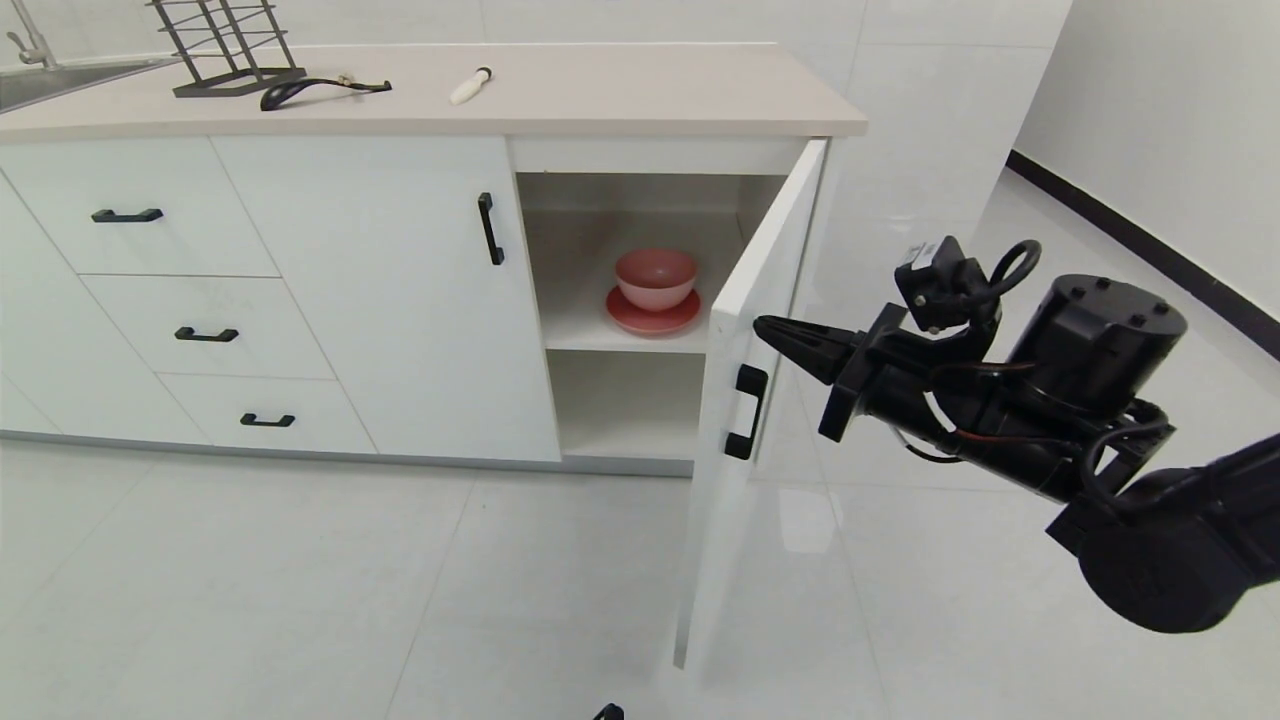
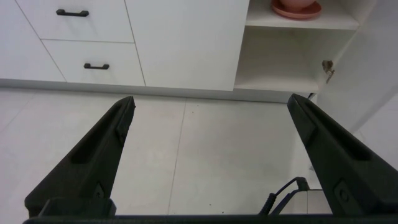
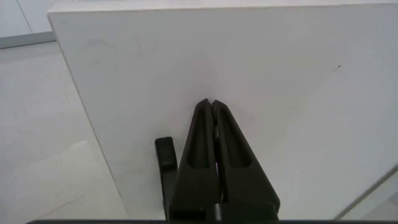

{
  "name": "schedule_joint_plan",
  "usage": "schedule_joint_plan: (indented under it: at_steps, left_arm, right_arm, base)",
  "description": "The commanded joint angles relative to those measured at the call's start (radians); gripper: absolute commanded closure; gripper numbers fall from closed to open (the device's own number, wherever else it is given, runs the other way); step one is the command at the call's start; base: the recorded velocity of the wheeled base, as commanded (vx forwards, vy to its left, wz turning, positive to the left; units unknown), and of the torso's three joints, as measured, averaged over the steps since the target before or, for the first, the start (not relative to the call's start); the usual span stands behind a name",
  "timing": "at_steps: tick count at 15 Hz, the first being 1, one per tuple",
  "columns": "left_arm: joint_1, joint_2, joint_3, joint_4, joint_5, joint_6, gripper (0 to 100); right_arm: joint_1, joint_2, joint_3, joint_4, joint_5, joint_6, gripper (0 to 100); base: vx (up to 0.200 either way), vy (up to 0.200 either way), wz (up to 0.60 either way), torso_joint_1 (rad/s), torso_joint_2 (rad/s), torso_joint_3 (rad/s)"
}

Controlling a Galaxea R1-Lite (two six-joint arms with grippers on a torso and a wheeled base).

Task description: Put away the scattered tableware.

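Pink bowl (image 1: pixel 655 276) (upright) sits on plate (image 1: pixel 655 322) inside cabinet (image 1: pixel 590 240).

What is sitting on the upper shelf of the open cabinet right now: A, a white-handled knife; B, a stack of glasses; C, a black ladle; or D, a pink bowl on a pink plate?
D: the head view shows a pink bowl resting on a pink plate on the upper shelf, behind the open door.
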Motion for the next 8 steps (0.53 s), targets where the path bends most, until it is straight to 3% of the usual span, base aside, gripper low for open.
schedule_joint_plan:
  at_steps: [1, 8]
  left_arm:
    - [0.000, 0.000, 0.000, 0.000, 0.000, 0.000, 0]
    - [0.000, 0.000, 0.000, 0.000, -0.001, 0.000, 0]
  right_arm:
    - [0.011, 0.037, -0.040, 0.000, -0.001, 0.000, 100]
    - [0.061, 0.161, -0.197, -0.020, 0.000, 0.003, 100]
  base:
    - [0.000, 0.000, 0.00, 0.000, 0.00, 0.000]
    - [0.000, 0.000, 0.00, 0.000, 0.00, 0.000]
